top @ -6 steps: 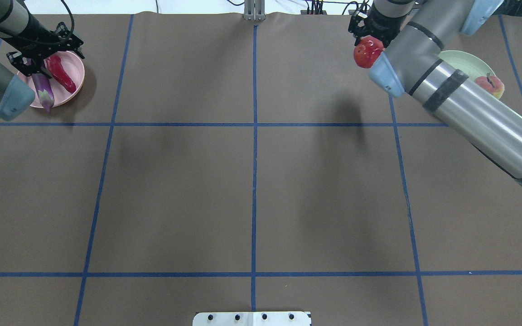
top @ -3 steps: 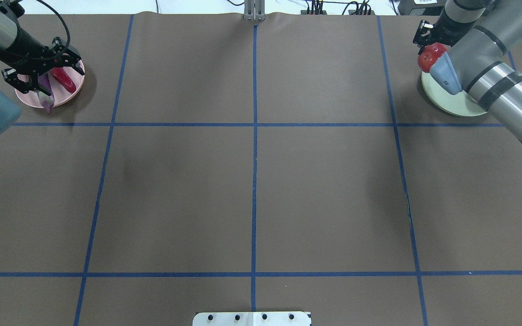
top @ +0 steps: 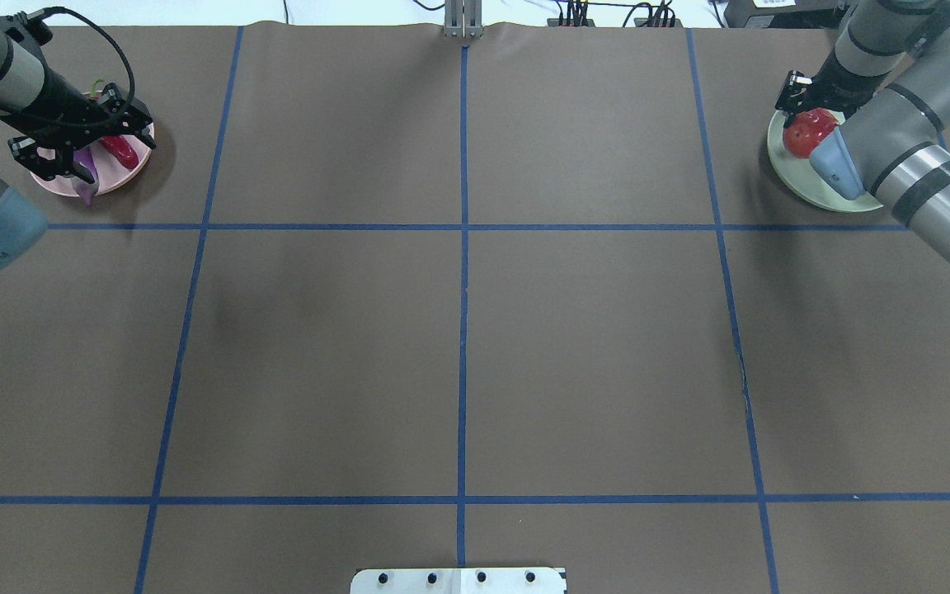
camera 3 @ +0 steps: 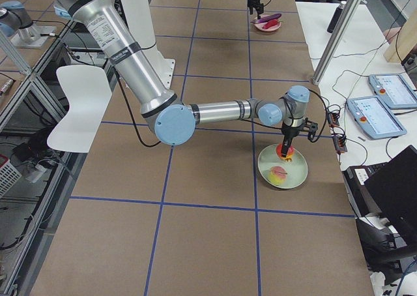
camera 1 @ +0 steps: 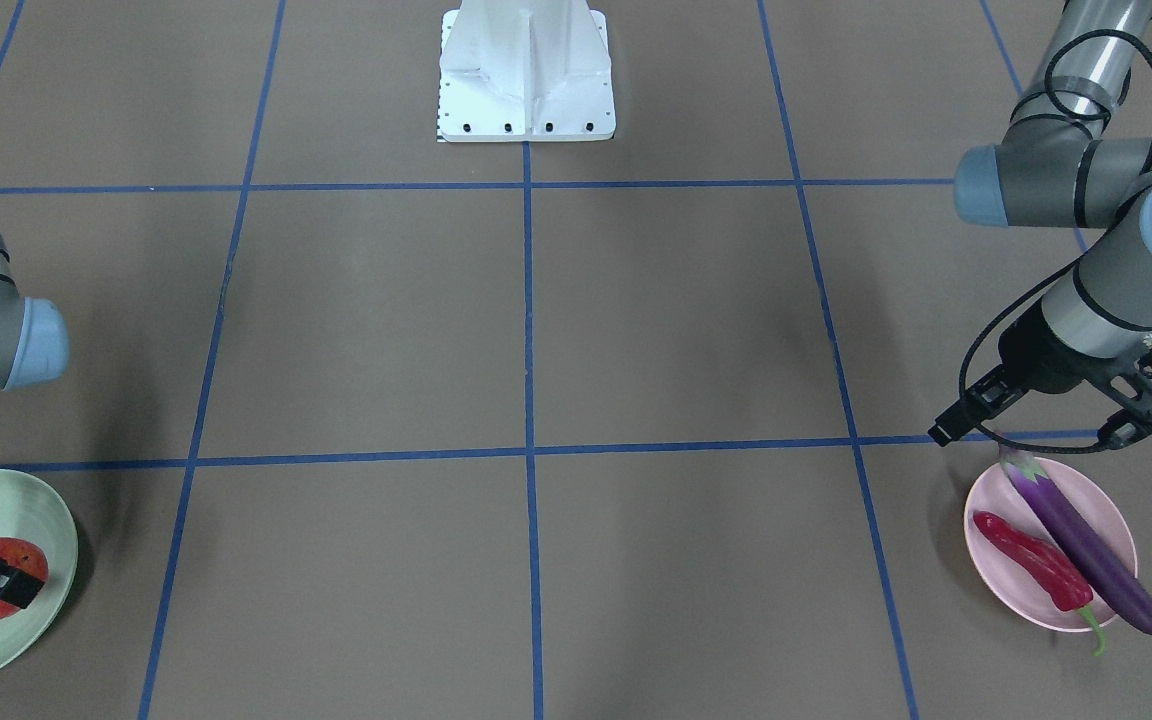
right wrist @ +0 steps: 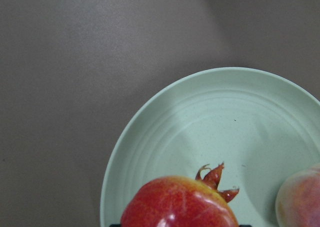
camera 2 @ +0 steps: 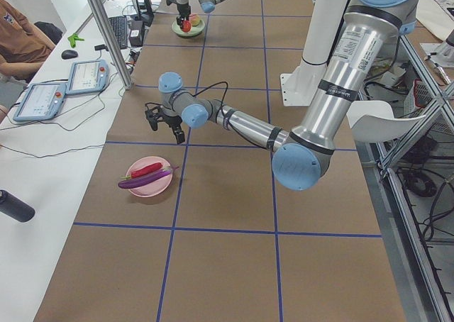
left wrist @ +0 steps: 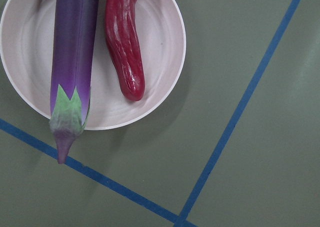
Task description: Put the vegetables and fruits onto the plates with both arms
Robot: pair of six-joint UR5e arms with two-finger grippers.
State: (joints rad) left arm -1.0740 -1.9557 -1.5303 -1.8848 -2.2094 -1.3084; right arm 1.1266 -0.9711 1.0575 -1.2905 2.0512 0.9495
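Note:
The purple eggplant (camera 1: pixel 1081 545) and the red chili (camera 1: pixel 1031 560) lie side by side on the pink plate (camera 1: pixel 1006 590). The eggplant's cap pokes over the rim in the left wrist view (left wrist: pixel 65 117). My left gripper (top: pixel 83 144) hangs open and empty above this plate. My right gripper (top: pixel 809 107) is opening around the red-orange fruit (top: pixel 805 136), low over the mint green plate (top: pixel 813 190). The peach (camera 3: pixel 279 174) lies on that plate beside the fruit and also shows in the right wrist view (right wrist: pixel 300 197). My right arm hides the peach in the overhead view.
The brown table cover is marked with a blue tape grid (top: pixel 463 227). The white pedestal base (camera 1: pixel 526 70) stands at the robot's side. Both plates sit near the far edge. Tablets (camera 3: pixel 378 117) and cables lie on the operators' bench beyond it.
My right gripper has carried the red-orange fruit to the right and down over the green plate. My left gripper has drawn back slightly above the pink plate, where the eggplant lies.

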